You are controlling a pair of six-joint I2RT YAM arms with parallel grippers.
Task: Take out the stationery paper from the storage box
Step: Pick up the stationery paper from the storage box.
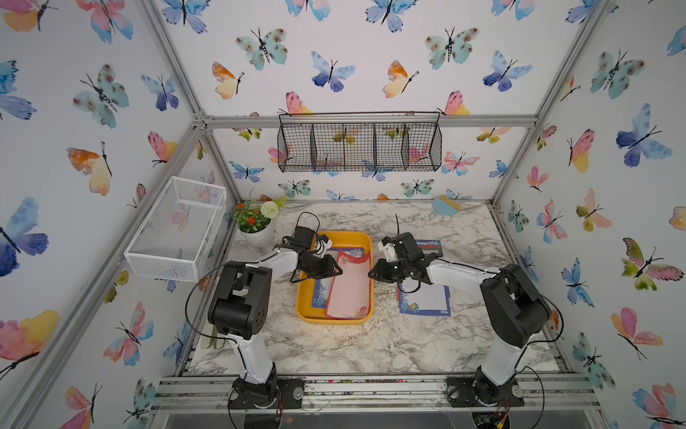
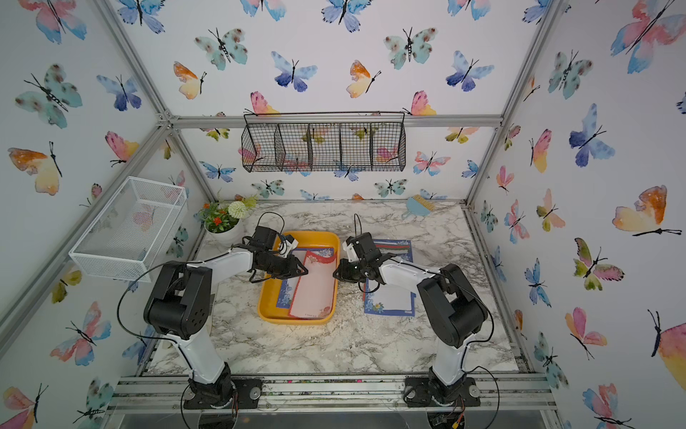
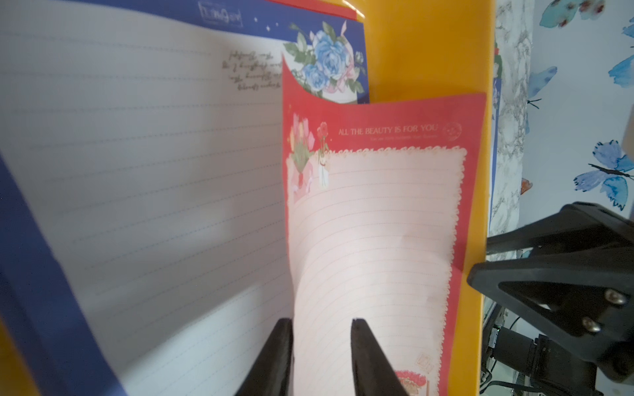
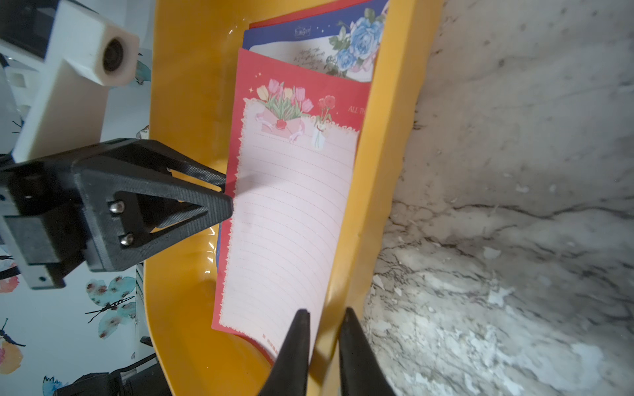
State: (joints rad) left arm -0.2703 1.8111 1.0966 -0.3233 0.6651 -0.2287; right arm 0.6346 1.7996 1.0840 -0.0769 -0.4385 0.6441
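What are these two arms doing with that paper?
Two robot arms are emptying letter paper from the yellow tray. The left pincer, jaws apart, is at one edge of the curled red-bordered sheet; the right pincer sits at the tray's opposite rim. A blue-flowered sheet lies underneath, and more sheets lie on the table.

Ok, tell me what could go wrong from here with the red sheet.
1. The right gripper is closed on the rim of the storage box; moving it may drag the box.
2. The red sheet leans bowed against that wall; the left gripper, at its opposite edge, could crease it.
3. The blue sheet lies right beneath and might get snagged.
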